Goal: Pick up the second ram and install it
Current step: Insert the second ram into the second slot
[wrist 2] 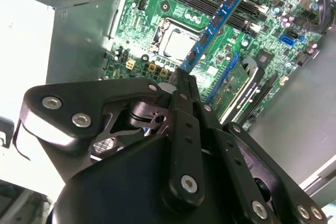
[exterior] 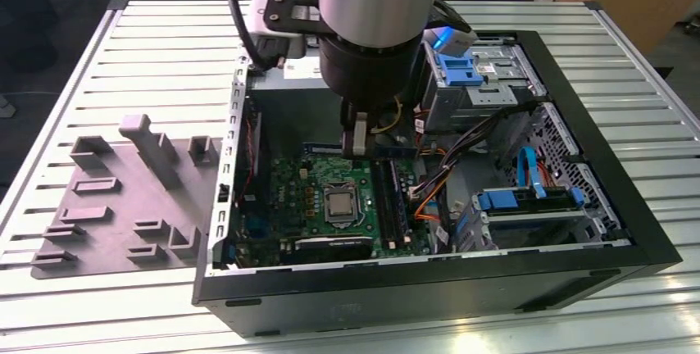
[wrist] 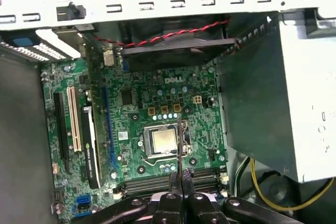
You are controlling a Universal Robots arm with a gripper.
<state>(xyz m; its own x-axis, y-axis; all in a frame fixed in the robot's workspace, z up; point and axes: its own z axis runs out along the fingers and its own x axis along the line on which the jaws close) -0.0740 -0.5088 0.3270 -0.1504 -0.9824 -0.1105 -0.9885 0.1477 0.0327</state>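
The second ram is a thin blue stick with black chips; my gripper is shut on the middle of it. It reaches out from the fingertips over the green motherboard, clear of the board and near the processor socket. In the first wrist view the ram shows edge-on as a thin line rising from my gripper beside the socket. The long black memory slots lie just by the fingers. In the exterior view my gripper hangs inside the open computer case above the motherboard.
A grey plastic tray with raised blocks lies on the slatted table at the exterior view's left. Orange and black cables and blue drive brackets crowd the case's right side. Expansion slots and the case's metal wall flank the board.
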